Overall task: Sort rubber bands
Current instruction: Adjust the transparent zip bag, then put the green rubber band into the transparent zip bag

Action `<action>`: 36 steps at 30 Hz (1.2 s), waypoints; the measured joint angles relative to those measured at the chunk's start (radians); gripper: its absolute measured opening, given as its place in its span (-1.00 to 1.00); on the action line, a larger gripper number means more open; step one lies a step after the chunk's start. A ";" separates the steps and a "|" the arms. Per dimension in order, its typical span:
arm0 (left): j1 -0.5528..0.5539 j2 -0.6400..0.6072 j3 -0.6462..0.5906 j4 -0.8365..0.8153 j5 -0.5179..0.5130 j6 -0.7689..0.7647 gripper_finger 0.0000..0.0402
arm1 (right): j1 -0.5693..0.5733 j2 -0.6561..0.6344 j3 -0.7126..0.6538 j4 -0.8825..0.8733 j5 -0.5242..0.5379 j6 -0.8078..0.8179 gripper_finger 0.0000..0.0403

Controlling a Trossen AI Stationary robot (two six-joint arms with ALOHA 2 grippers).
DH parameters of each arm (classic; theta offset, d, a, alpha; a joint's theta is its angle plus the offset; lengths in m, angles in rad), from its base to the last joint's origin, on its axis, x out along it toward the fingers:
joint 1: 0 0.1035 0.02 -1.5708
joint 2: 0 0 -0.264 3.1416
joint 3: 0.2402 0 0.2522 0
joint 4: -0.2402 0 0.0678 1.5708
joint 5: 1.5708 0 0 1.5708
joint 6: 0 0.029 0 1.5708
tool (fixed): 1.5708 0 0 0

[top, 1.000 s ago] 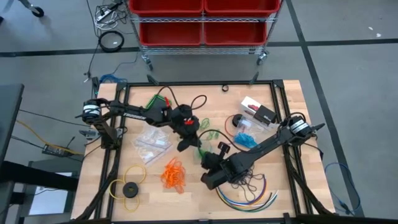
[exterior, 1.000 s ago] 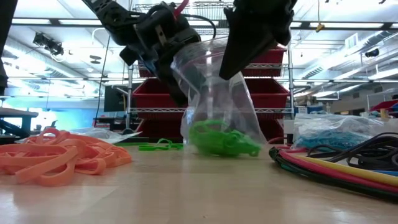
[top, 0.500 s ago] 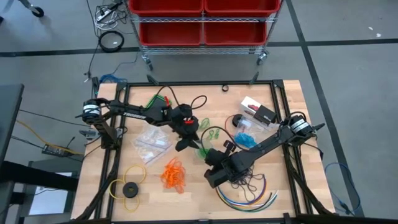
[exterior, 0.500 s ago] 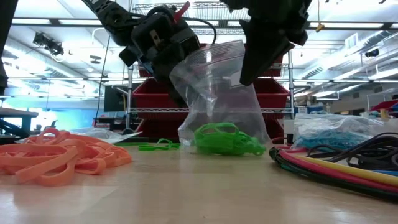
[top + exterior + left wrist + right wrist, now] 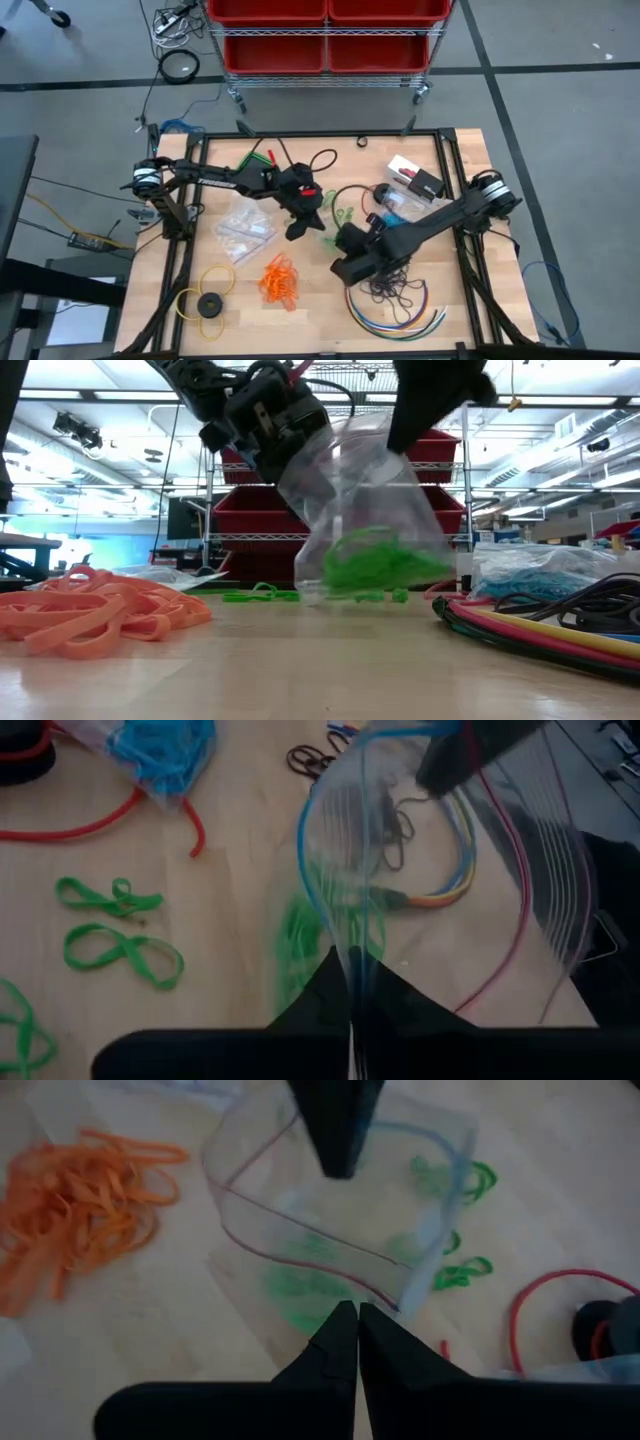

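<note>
From above, we see the left end effector (image 5: pixel 312 214) and the right end effector (image 5: pixel 347 240) meeting at the centre of the surface (image 5: pixel 460 170), each clamped on an edge of a clear bag (image 5: pixel 332 222).

At surface level, the green rubber bands (image 5: pixel 375 567) sit low in that bag, which looks blurred, perhaps mid-shake. We should keep the mouth up and both grips firm.

The left wrist shows loose green bands (image 5: pixel 120 950) at 9 o'clock and cables (image 5: pixel 450 890) beyond the bag. The right wrist shows orange bands (image 5: pixel 80 1200) at 10 o'clock; nothing blocks us.
</note>
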 joint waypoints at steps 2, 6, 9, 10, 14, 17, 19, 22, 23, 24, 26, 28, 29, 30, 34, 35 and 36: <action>0.000 0.000 0.009 -0.009 0.000 -0.003 -0.98 | 0.003 -0.036 0.000 -0.011 0.000 0.007 -0.93; 0.000 0.000 0.027 -0.025 0.000 -0.017 -0.99 | 0.005 -0.107 0.000 -0.006 0.003 0.007 -0.80; 0.000 0.000 0.029 -0.030 0.000 -0.021 -0.99 | 0.005 -0.139 0.000 0.005 0.003 0.013 -0.66; 0.000 0.000 0.029 -0.030 0.000 -0.024 -0.99 | 0.004 -0.145 0.000 0.008 -0.004 0.016 -0.61; 0.000 0.000 0.029 -0.050 0.000 -0.037 -0.99 | -0.025 -0.152 0.000 0.043 -0.058 0.016 -0.43; 0.000 0.000 0.029 -0.050 0.000 -0.049 -0.99 | -0.062 -0.137 0.001 0.096 -0.122 0.002 -0.31; 0.001 0.000 0.029 -0.049 0.000 -0.061 -0.99 | -0.084 -0.126 0.001 0.116 -0.159 -0.007 -0.26; 0.003 0.000 0.029 -0.046 -0.001 -0.070 -1.00 | -0.110 -0.107 0.001 0.139 -0.175 -0.022 -0.23; 0.005 0.000 0.029 -0.047 -0.001 -0.070 -1.00 | -0.115 -0.097 0.001 0.137 -0.176 -0.026 -0.23; 0.007 0.000 0.029 -0.044 -0.001 -0.070 -1.00 | -0.120 -0.087 0.001 0.142 -0.178 -0.029 -0.24; 0.007 0.000 0.029 -0.046 -0.002 -0.072 -1.00 | -0.128 -0.067 0.001 0.132 -0.195 -0.036 -0.27; 0.007 0.000 0.029 -0.045 -0.002 -0.072 -1.00 | -0.135 -0.047 0.001 0.130 -0.214 -0.042 -0.30; 0.007 0.000 0.029 -0.043 0.002 -0.072 -1.00 | -0.140 -0.037 0.001 0.123 -0.225 -0.047 -0.31; 0.007 0.000 0.029 -0.044 0.006 -0.073 -1.00 | -0.143 -0.032 0.001 0.109 -0.231 -0.048 -0.33; 0.007 0.001 0.029 -0.050 0.018 -0.072 -1.00 | -0.151 -0.017 0.001 0.040 -0.229 -0.054 -0.37; 0.007 0.001 0.029 -0.051 0.024 -0.072 -1.00 | -0.151 -0.016 0.000 0.008 -0.227 -0.055 -0.38; 0.007 0.001 0.029 -0.049 0.025 -0.072 -1.00 | -0.151 -0.016 0.000 -0.006 -0.221 -0.054 -0.38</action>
